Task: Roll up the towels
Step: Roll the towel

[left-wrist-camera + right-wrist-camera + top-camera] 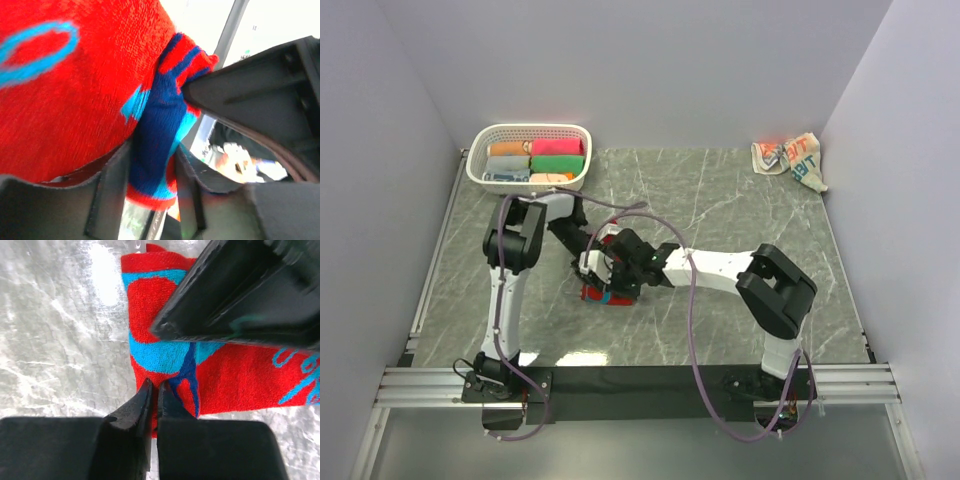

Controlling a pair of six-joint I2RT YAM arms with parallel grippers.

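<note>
The red towel [603,295] lies as a folded strip on the marble table, between both arms. In the left wrist view the red towel [75,100] fills the frame, and its dark blue end sits between the fingers of my left gripper [152,155], touching both. My right gripper [154,385] is shut, its tips pinching the edge of the red towel [235,385]. From above, the left gripper [595,268] and the right gripper [620,275] meet over the strip. The cream towel [790,158] with orange-red letters lies crumpled at the far right.
A white basket [480,165] at the back left holds several rolled towels in orange, red, green and grey. White walls close in the table on the left, back and right. The left arm's dark body [240,295] hangs over the towel in the right wrist view.
</note>
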